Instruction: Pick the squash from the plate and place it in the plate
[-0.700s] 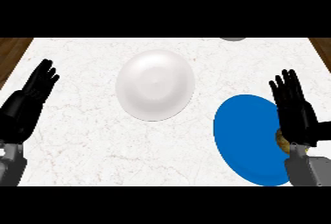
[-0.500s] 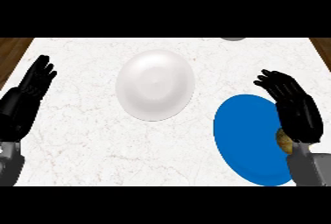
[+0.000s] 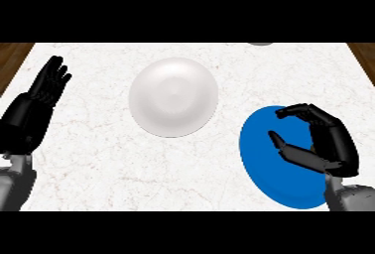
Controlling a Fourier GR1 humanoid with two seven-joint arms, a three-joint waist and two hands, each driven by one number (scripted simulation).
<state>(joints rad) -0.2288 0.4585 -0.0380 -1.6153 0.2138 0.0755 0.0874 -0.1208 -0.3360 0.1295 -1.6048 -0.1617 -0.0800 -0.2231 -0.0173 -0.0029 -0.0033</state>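
The blue plate (image 3: 273, 163) lies at the right of the counter. My right hand (image 3: 326, 144) hovers over its right half, fingers bent and thumb held apart, with bare blue showing in the gap between them. No squash shows; the hand and forearm cover the plate's right edge. An empty white plate (image 3: 174, 96) sits in the middle of the counter. My left hand (image 3: 40, 99) rests open at the left edge, fingers up.
The counter top (image 3: 102, 163) is white marble with brown wood beyond its far corners. A small grey object (image 3: 260, 43) peeks in at the far edge.
My right hand has swung left over the blue plate and bent its fingers, covering the yellowish bit that showed at the plate's right edge. The left hand has barely shifted.
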